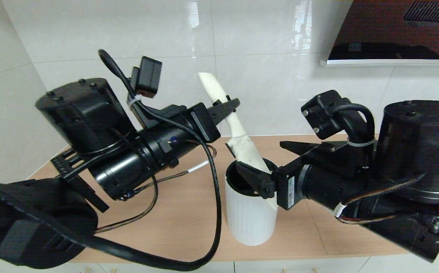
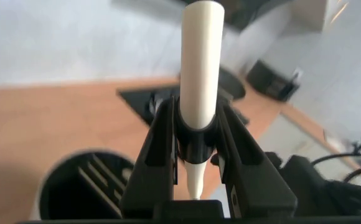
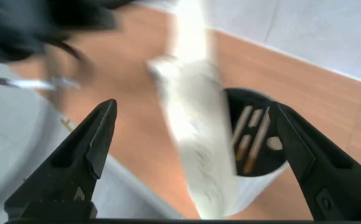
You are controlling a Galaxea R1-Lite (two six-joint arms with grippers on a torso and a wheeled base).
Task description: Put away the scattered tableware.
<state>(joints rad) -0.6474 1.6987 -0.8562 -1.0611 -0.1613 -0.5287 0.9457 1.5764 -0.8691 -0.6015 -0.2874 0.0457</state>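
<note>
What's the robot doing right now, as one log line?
left gripper: shut on white marbled knife-like utensil | right gripper: open by white ribbed utensil holder | utensil tilted over holder rim, not released

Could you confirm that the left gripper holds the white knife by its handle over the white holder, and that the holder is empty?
Yes: the holder is empty. The right wrist view shows only slots and a round hole in its black top. The left gripper does hold the white knife by its handle over it.
</note>
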